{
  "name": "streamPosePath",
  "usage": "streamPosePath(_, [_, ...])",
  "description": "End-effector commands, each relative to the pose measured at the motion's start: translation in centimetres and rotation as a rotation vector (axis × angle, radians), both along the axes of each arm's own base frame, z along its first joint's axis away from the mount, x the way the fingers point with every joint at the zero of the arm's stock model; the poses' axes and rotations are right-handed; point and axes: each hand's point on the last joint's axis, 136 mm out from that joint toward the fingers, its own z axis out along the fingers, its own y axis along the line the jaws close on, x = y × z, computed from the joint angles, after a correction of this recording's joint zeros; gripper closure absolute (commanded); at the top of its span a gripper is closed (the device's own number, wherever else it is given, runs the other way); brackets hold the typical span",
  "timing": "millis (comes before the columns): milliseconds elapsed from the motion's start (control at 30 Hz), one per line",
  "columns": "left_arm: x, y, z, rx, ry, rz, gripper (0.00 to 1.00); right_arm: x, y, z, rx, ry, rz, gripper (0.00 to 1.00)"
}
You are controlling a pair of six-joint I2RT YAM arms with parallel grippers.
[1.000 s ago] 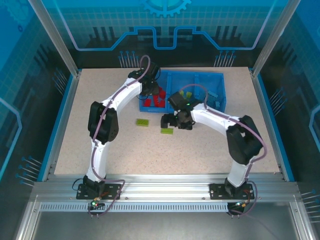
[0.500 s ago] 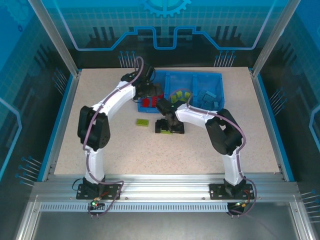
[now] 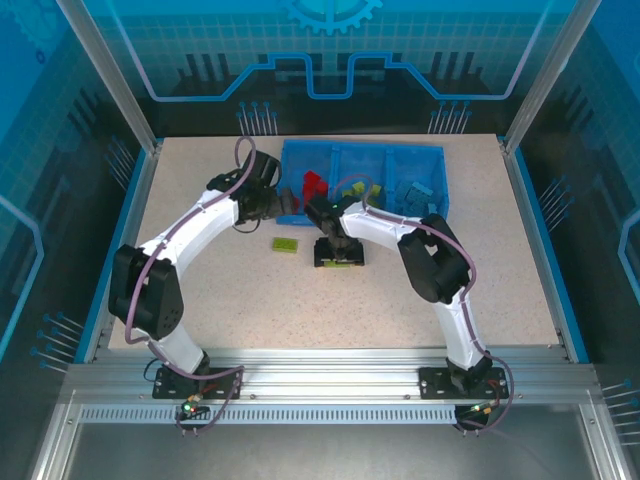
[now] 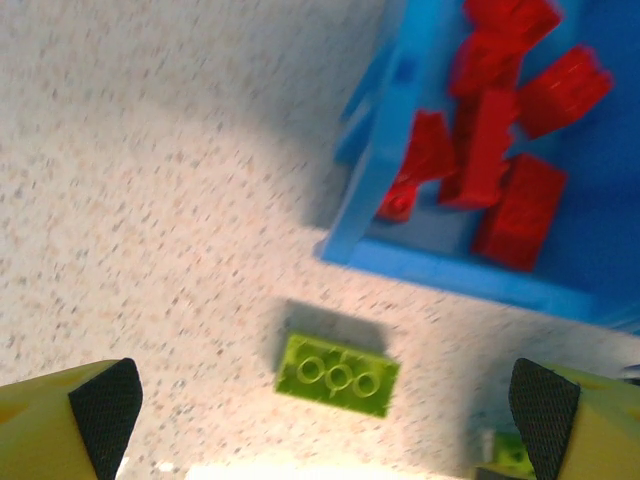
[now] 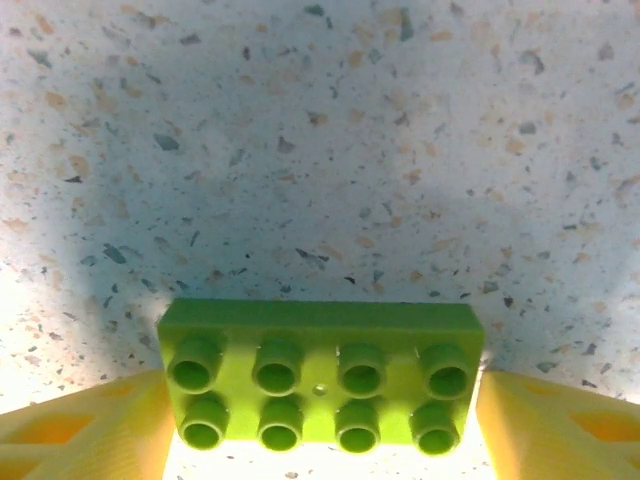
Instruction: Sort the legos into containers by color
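Eight studs top the lime brick (image 5: 322, 372) pinched between right fingers (image 5: 80, 420); left fingers (image 4: 105, 400) spread wide.

Speckled beige tabletop (image 3: 300, 300) fills mid-frame; blue gear-printed panels (image 3: 330, 40) behind, aluminium rail (image 3: 330, 375) along the bottom

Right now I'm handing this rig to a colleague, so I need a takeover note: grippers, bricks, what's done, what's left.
Left gripper: open, empty, above the table near the tray.
Right gripper: fingers at both ends of a green brick lying on the table; grip uncertain.
Done: red bricks in the left compartment, green bricks in the middle, blue bricks in the right.
Left: that brick and a second green brick go in the middle.
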Motion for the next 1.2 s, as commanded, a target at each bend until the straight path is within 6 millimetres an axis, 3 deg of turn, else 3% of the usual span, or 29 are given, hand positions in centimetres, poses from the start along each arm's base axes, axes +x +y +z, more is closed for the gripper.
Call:
streamPosePath(0, [-1.0,1.6,0.4,0.018,-0.02,0.052,0.01,-0.6,-0.8,-3.0,-0.093,0.045,0.042,0.28])
streamPosePath(100, [-1.7,2.1,-0.1,0.021,-0.012,0.056,0.01,-0.7,-1.4,-3.0,-0.112,0.041,0.048,0.39])
streamPosePath(267, [-2.4,2.4,-1.1,0.033,0.02,0.053,0.01,-0.1,-1.0,-1.1,-0.07,-0.016,0.077,0.47])
streamPosePath(500, [-3.5,2.7,-2.8,0.041,0.056,0.05,0.01,1.8,-0.2,4.5,0.009,-0.126,0.124,0.47])
streamPosePath(633, [-4.3,2.9,-3.8,0.051,0.083,0.041,0.01,3.7,-0.6,8.2,0.078,-0.193,0.104,0.47])
streamPosePath(767, [-5.0,3.0,-4.6,0.045,0.099,0.036,0.01,5.7,-1.5,10.7,0.144,-0.241,0.068,0.47])
streamPosePath(933, [-5.5,2.0,-6.2,0.007,0.129,0.001,0.01,8.9,-3.1,11.5,0.136,-0.268,0.033,0.47])
streamPosePath(1167, [-5.2,-1.5,-7.1,-0.004,0.137,-0.124,0.01,12.1,-4.6,11.6,0.127,-0.29,-0.02,0.48])
